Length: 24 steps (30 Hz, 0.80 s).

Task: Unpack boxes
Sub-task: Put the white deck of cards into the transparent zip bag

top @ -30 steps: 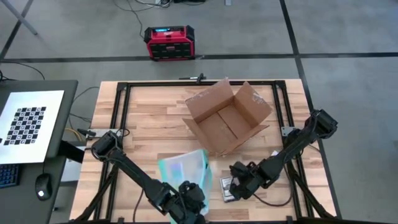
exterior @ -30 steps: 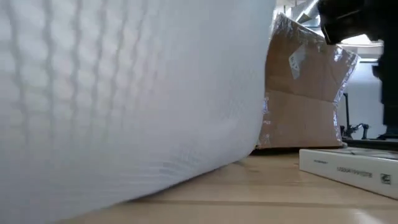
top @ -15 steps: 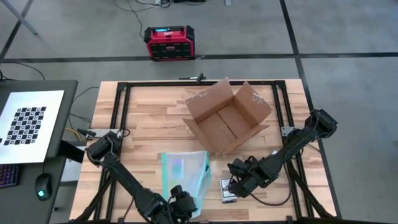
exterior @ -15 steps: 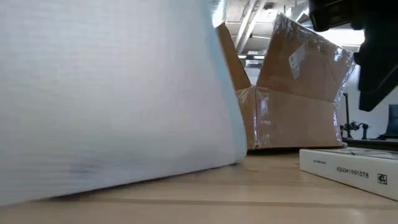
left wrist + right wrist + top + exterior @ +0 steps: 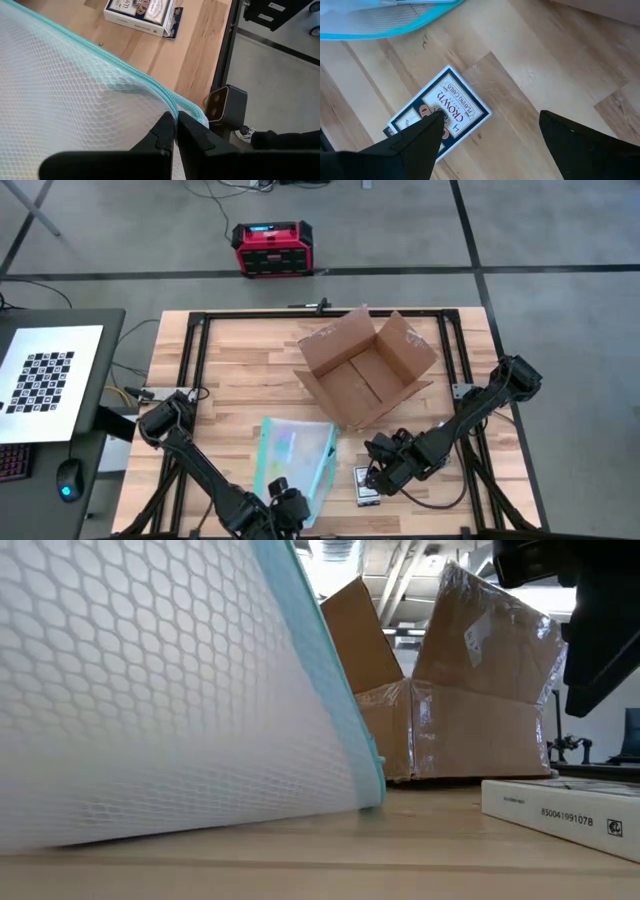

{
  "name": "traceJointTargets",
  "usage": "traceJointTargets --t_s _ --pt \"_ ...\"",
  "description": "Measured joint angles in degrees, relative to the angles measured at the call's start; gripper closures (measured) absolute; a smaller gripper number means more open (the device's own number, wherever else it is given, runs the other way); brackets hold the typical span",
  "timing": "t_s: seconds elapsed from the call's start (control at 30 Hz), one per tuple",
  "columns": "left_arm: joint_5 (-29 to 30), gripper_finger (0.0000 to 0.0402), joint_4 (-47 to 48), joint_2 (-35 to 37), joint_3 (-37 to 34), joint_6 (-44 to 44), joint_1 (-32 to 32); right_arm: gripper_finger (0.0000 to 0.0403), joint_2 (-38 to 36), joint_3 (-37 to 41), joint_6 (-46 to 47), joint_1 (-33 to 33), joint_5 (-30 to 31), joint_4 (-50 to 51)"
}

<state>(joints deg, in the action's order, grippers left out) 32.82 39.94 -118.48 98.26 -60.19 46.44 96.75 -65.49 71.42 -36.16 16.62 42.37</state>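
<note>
We had emptied the box [image 5: 362, 375]; left gripper [image 5: 281, 498] pinched the pouch [image 5: 295, 455], right gripper [image 5: 378, 477] gaped above the cards [image 5: 366, 485].

Right gripper [image 5: 485, 137]: fingers spread, card pack [image 5: 440, 117] lying flat beneath one of them, bare wood between them. Mesh pouch [image 5: 295, 460] just beside, toward the left arm. Open cardboard box [image 5: 365, 370] beyond blocks the far side.

Teal-edged mesh pouch [image 5: 293, 458] near counter's [image 5: 230, 365] front edge. Playing-card pack [image 5: 366, 486] just beside. Red-black case [image 5: 272, 249] on floor beyond back edge.
</note>
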Motion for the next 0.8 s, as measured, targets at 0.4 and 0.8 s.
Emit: traceJointTargets --t_s 0.4,0.8 --pt "0.0 0.0402 0.0 0.0 0.0 0.0 0.0 0.0085 0.1 0.0 5.3 -1.0 0.1 -4.6" --pt "-0.1 0.0402 0.3 0.0 0.0 0.3 -0.3 0.0085 9.1 -0.7 21.3 -3.2 3.0 -8.6"
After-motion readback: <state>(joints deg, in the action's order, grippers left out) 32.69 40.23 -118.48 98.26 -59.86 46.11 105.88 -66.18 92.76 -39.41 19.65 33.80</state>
